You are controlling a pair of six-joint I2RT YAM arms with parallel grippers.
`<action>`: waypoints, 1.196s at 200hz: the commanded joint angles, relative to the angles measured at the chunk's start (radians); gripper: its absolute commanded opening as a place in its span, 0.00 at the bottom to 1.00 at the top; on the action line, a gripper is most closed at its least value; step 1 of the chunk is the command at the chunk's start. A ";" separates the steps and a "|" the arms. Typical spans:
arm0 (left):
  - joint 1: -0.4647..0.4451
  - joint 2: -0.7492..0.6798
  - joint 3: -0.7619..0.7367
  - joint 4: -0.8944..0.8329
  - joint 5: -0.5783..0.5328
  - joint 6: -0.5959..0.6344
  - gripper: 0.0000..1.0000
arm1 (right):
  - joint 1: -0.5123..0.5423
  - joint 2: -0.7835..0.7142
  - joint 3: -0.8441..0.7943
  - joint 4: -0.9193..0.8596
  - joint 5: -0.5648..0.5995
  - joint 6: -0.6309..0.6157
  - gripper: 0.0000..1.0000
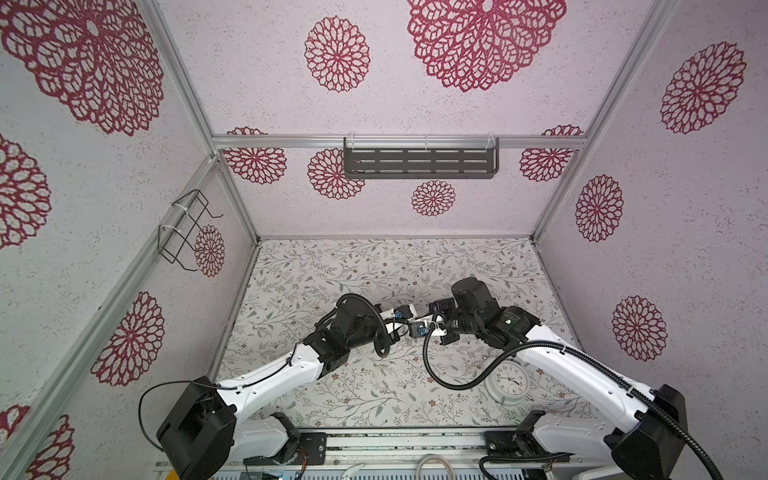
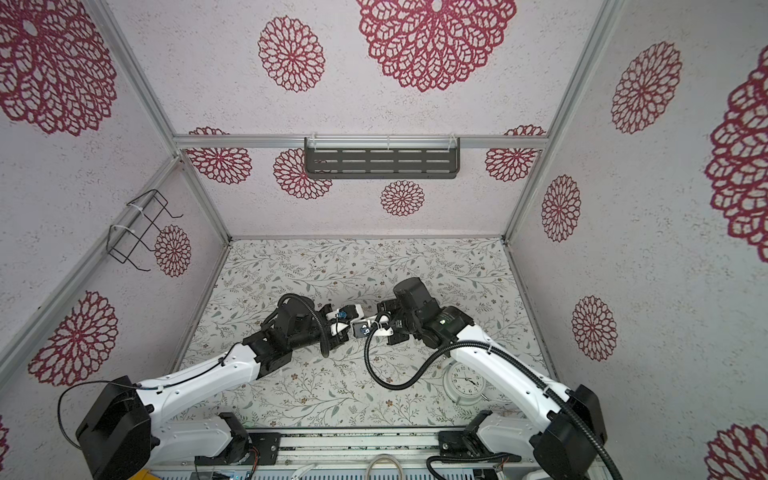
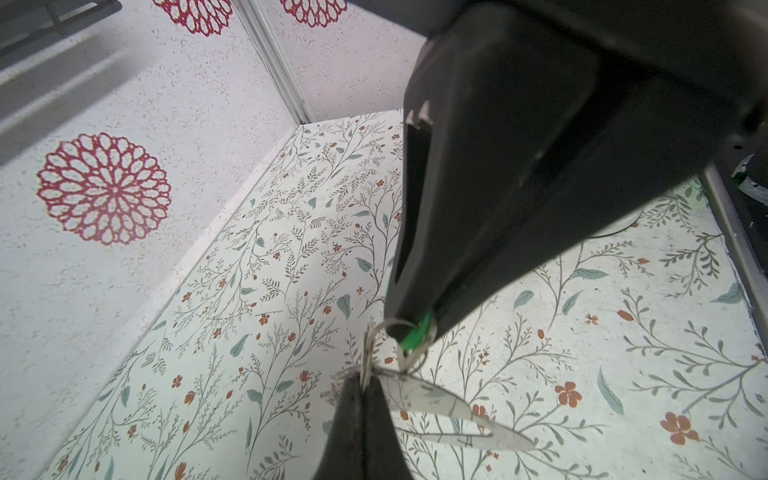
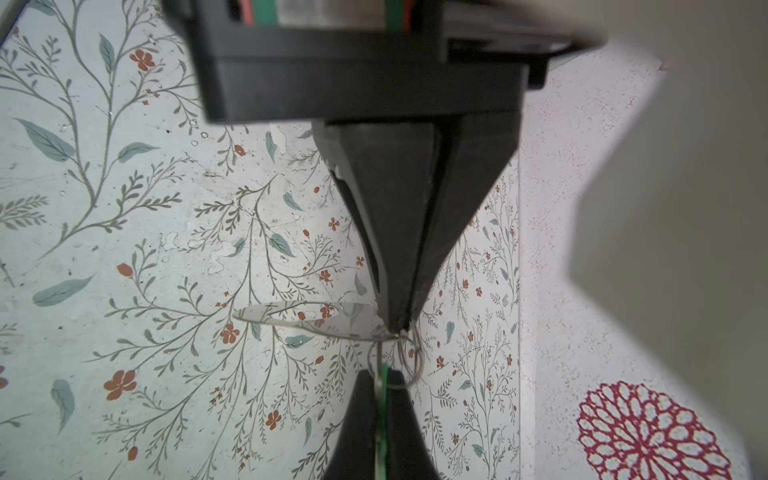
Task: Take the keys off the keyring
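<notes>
My right claw clamps the green-tagged key (image 3: 417, 338) while my left claw pinches the keyring (image 4: 255, 314) by its end. Both hang above the middle of the surface (image 3: 249, 332), opposed, I judge, so the wire loop (image 3: 367, 349) can work free

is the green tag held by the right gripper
Yes, the green tag sits pinched in the right gripper, while the left gripper grips a thin wire ring.

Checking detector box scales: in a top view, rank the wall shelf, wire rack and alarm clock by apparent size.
1. wall shelf
2. wire rack
3. alarm clock, partly hidden by the right arm, still clearly smallest
</notes>
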 commanded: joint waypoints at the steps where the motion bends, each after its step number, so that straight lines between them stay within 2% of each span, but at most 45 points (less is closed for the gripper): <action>1: -0.011 0.000 0.034 -0.001 -0.018 -0.016 0.00 | -0.001 -0.017 0.029 -0.010 -0.037 0.021 0.00; 88: 0.016 0.044 0.103 -0.029 0.005 -0.159 0.00 | 0.005 0.014 0.057 0.009 -0.048 0.019 0.00; 110: 0.053 0.041 0.091 -0.021 0.064 -0.215 0.07 | -0.011 0.022 0.071 -0.006 -0.052 0.000 0.00; 123: 0.068 0.037 0.084 -0.021 0.099 -0.227 0.16 | -0.020 0.030 0.082 -0.019 -0.063 -0.010 0.00; 165: 0.098 0.006 0.060 -0.044 0.161 -0.251 0.28 | -0.049 0.071 0.126 -0.077 -0.117 -0.049 0.00; 214: 0.185 -0.082 0.040 -0.157 0.243 -0.187 0.36 | -0.062 0.108 0.190 -0.171 -0.129 -0.126 0.00; 239: 0.251 -0.081 0.063 -0.185 0.317 -0.158 0.39 | -0.062 0.121 0.218 -0.214 -0.118 -0.190 0.00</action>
